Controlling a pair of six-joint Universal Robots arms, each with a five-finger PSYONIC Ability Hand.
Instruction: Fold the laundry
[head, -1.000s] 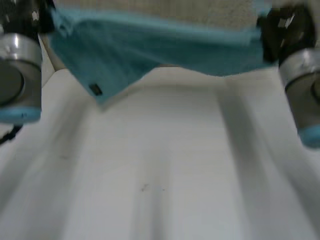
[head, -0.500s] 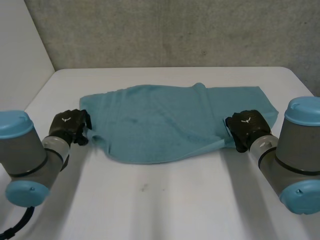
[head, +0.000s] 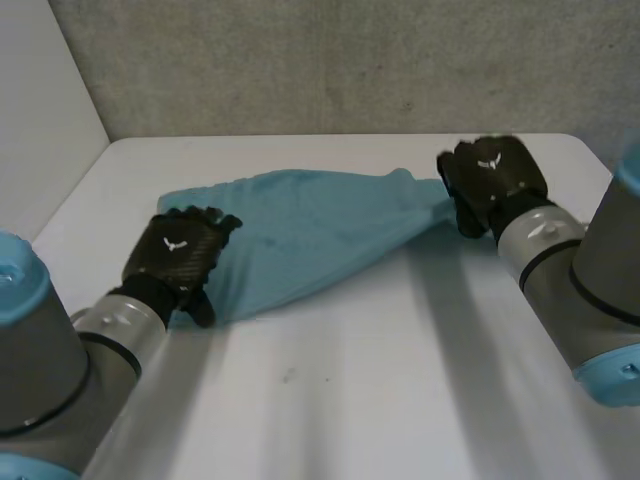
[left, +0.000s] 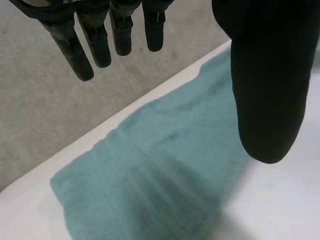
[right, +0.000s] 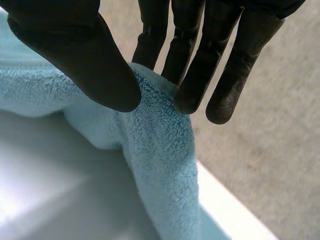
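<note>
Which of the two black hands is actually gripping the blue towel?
The right hand: it pinches one end of the towel between thumb and fingers. The left hand is open, fingers straight, at the towel's other end.

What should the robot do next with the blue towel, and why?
Probably lower the left hand and pinch the towel at its left edge. Its fingers are straight and hold nothing above it, while the right hand pinches the other end between thumb and fingers.
</note>
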